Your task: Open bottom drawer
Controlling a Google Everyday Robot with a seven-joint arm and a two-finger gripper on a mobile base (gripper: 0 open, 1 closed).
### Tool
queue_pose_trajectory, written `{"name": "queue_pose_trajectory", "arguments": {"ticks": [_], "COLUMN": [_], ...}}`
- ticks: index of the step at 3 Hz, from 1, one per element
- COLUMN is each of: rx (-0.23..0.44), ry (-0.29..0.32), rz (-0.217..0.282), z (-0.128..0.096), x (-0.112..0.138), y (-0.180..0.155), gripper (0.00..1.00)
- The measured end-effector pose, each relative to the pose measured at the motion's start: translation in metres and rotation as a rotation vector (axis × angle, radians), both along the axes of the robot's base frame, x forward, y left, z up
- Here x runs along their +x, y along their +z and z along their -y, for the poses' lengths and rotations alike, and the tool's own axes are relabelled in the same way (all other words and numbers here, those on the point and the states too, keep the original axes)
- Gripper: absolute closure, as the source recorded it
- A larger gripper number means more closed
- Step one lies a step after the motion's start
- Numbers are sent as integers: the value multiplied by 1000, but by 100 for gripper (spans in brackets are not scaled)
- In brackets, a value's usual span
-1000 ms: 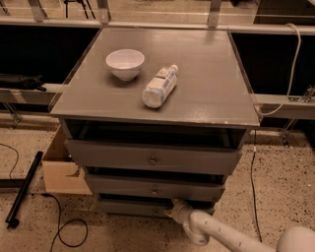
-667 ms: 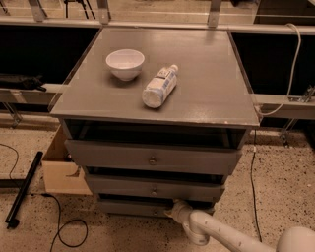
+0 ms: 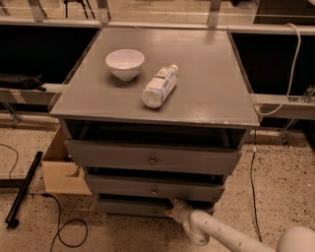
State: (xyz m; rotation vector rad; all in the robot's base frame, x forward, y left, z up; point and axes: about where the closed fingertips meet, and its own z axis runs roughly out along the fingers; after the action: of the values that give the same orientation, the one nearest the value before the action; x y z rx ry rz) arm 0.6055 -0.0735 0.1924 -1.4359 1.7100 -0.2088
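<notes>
Reaching in from the lower right corner with the arm (image 3: 224, 235), parking the gripper (image 3: 173, 210) at lower centre, touching or nearly touching the bottom drawer (image 3: 128, 207), with that front stretching left-right and lying just left of it; not revealing whether clamped, loose or holding anything. Probably calling for a pull straight toward the frame's bottom edge. Counting upward: one arm, three drawers (image 3: 197, 160), then one bowl (image 3: 125, 63) and one bottle (image 3: 159, 86) above.

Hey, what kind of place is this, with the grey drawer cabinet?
Probably a lab or workshop test area, not a home: loose cables on the speckled floor, a cardboard box beside the cabinet, metal framing behind. The gripper is at the front of the bottom drawer.
</notes>
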Motion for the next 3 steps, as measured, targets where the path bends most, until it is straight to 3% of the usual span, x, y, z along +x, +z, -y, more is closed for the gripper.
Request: {"name": "queue_pose_trajectory", "arguments": {"ticks": [1,2,3], "rx": [0,0,-4], "ry": [0,0,-7], "rz": [0,0,-6], "z": [0,0,4], "x": [0,0,-5], "y": [0,0,-2], "gripper": [86,100,100]}}
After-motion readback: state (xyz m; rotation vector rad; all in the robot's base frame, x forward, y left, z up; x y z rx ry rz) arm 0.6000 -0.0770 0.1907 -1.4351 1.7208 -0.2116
